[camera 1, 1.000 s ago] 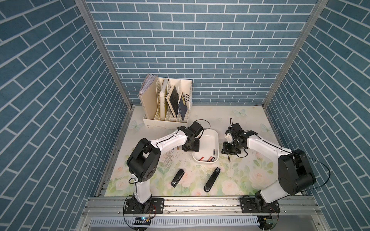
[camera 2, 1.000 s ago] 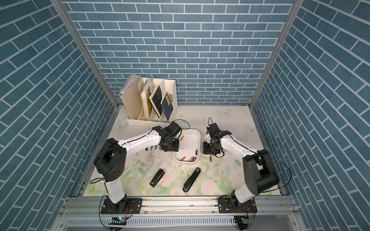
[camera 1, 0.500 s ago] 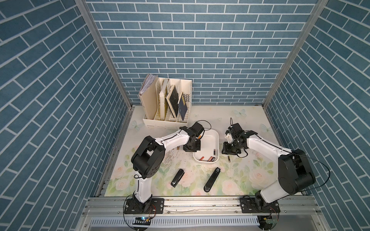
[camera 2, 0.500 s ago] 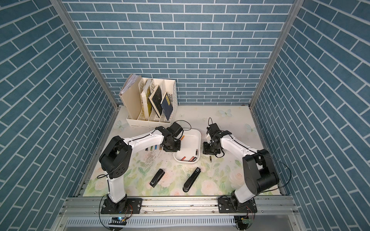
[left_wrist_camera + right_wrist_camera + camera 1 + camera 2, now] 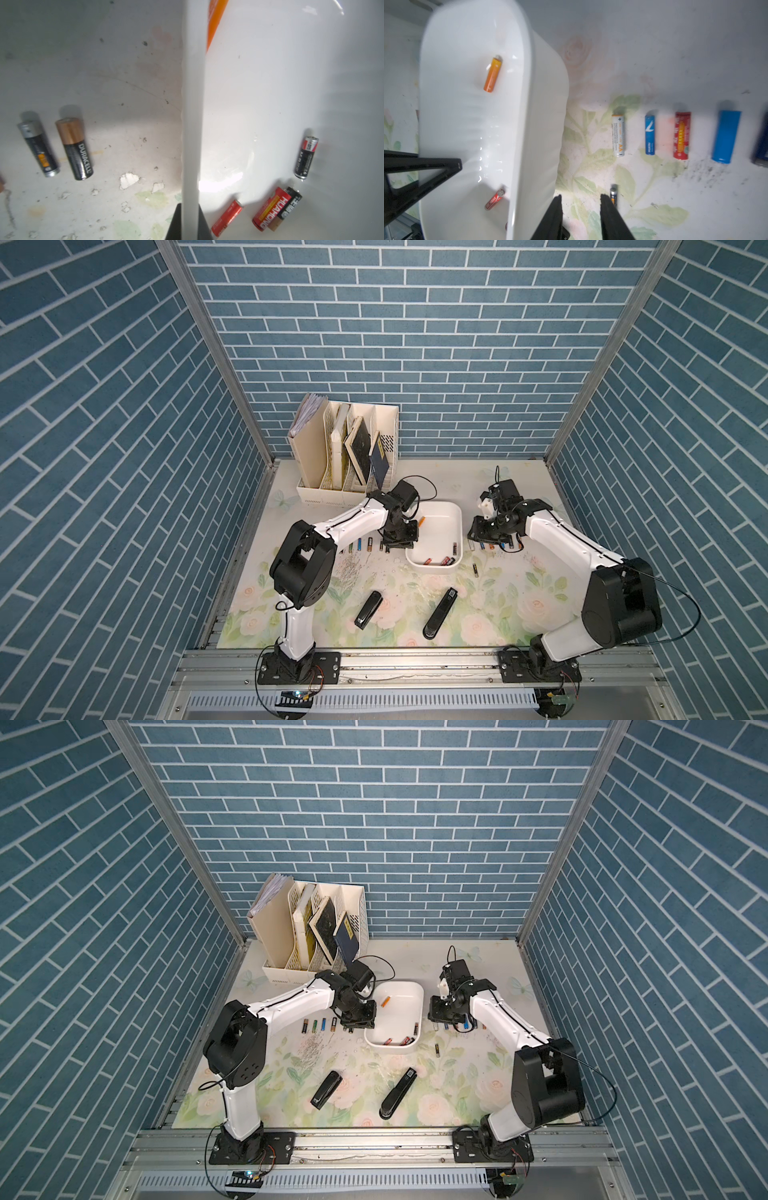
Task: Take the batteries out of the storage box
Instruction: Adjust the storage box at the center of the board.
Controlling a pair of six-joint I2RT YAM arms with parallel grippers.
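- The box [image 5: 440, 533] sits flat on the flowery mat [image 5: 519, 605], about mid-table and a bit toward the back, right between the two arms.
- I count five batteries [image 5: 446, 561] left inside. There's an orange one [image 5: 421, 521] alone near the far end, a black one [image 5: 455, 548] against the right wall, and two red plus one black bunched at the near end.
- The left gripper [image 5: 190, 222] is clamped tight on the box's left wall, one finger inside and one outside. It's got the box, not a battery.
- The right gripper [image 5: 580, 214] hangs low just outside the right wall. Its jaws are a bit apart and there's nothing between them.
- Already out: a left row [image 5: 323, 1024] lined up on the mat, four clear of the arm and maybe more tucked under it. The right row [image 5: 650, 135] shows five in the wrist view, the last one cut off at the edge. One stray [image 5: 475, 569] lies past the box's near right corner.
- So I'd call it well past halfway, with those five to go.
- My guess is the left arm is pinning or about to tip the box, but I honestly can't tell which.
- Further out, two staplers [image 5: 368, 615] lie near the front and the organizer [image 5: 345, 456] stands at the back. Neither is part of this job.
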